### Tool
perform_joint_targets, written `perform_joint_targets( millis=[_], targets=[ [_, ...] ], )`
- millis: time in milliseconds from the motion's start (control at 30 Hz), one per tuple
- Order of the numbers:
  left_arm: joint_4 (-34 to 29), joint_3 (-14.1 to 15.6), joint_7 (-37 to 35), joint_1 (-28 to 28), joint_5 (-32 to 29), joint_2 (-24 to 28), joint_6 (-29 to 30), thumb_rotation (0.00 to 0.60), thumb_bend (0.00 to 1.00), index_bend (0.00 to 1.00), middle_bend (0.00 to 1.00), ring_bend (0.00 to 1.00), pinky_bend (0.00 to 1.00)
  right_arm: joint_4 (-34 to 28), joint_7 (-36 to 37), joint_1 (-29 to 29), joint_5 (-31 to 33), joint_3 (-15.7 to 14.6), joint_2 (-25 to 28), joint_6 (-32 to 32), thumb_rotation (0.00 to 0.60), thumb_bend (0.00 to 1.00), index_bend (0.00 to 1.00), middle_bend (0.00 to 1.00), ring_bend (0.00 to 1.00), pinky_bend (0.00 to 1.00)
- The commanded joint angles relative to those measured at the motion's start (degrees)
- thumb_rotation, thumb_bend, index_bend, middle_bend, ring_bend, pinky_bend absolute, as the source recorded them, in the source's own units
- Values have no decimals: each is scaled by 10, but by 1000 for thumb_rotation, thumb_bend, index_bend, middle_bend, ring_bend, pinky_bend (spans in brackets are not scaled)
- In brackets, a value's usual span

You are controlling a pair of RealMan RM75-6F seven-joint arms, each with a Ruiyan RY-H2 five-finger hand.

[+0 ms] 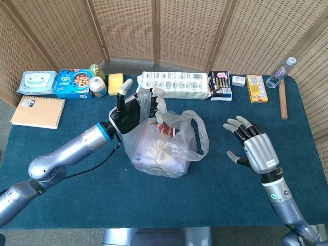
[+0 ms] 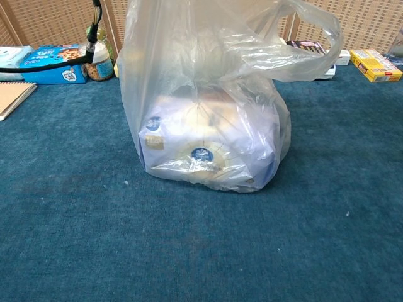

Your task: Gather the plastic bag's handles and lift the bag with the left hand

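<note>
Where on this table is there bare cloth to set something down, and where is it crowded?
Bare cloth runs along the near edge in front of the bag, left of the bag below the notebook, and between the bag and the right hand. The far edge is crowded: wipes, cookie box, long white pack, yellow box, bottle.
</note>
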Motion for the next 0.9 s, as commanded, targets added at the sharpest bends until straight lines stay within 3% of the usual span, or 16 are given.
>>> perform_joint_targets(
  millis=[33,600,900],
  targets=[
    [2,0,-1,-2,0,-1,1,0,221,350,496,428,495,7,1,9,1,1,-10,-4,600,229,213,213,150,186],
    [16,1,-6,-22,6,-14,15,0,221,350,496,428,495,29,-8,55,-4,3,-83,-18,600,226,226,215,151,179],
    [24,3,-10,-27,8,-22,22,0,221,350,496,428,495,55,1,82,1,19,-133,-12,600,213,304,267,200,185]
  ],
)
